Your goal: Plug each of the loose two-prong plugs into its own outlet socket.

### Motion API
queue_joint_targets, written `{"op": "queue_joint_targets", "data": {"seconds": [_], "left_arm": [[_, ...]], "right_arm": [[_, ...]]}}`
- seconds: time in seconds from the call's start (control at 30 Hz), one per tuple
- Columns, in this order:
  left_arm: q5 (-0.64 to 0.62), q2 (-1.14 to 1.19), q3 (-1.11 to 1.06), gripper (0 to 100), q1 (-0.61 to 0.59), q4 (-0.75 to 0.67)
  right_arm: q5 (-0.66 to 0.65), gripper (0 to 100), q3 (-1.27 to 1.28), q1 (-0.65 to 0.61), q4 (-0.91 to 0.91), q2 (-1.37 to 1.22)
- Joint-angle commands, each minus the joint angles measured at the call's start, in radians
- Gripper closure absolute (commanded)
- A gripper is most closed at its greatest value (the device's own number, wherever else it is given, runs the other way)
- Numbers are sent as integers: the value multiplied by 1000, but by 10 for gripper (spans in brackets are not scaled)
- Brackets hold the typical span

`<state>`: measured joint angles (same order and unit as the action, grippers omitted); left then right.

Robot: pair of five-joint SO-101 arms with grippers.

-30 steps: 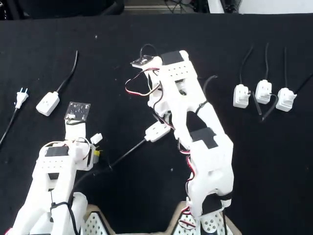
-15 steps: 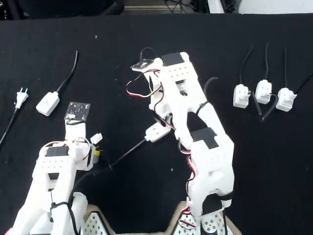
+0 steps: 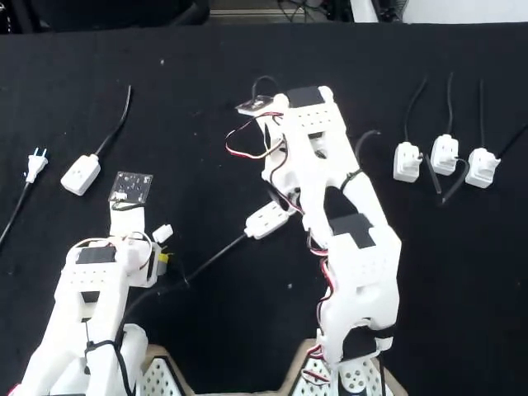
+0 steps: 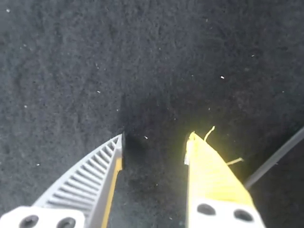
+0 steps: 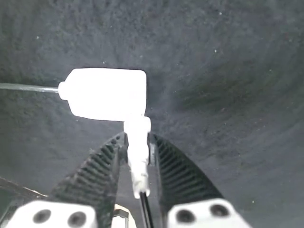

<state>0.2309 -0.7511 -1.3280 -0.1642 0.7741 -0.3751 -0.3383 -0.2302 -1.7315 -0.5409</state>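
Right, closest in, the risk: the small white two-prong plug [image 5: 137, 124] meets the face of the white rectangular outlet socket [image 5: 107, 94], and I can't tell whether its prongs are fully in. Nothing braces that light block on the black cloth table [image 4: 142, 57], so a push could just slide it away. Any tilt in my hold could bend the prongs or lever the plug back out. Letting go early would, I'd guess, let the cord tug it loose.

My right gripper [image 5: 137, 138] is clamped on the plug's body, jaws nearly together, one ribbed pad on each side. In the high view the socket [image 3: 266, 219] lies mid-frame beside my right arm.

My left gripper [image 4: 156, 137] stands apart, holding nothing, tips just above bare cloth, with a thin black cable [image 4: 275, 159] at the right edge of its view.

Farther off, at the upper left, a blue-tipped loose plug [image 3: 35, 163] lies near a second white socket [image 3: 80, 175], not yet mated.
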Motion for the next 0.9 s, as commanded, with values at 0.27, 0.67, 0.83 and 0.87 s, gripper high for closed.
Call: {"op": "queue_joint_targets", "data": {"seconds": [0.27, 0.67, 0.83, 0.87], "left_arm": [[-6, -2, 5, 788, 2, 5], [-6, -2, 5, 788, 2, 6], [-6, -2, 5, 788, 2, 6], [-6, -2, 5, 788, 2, 6]], "right_arm": [[38, 988, -24, -63, -14, 2], [149, 988, -70, -58, -14, -105], [153, 988, -136, -58, -23, -131], [153, 988, -139, -58, -23, -131]]}}
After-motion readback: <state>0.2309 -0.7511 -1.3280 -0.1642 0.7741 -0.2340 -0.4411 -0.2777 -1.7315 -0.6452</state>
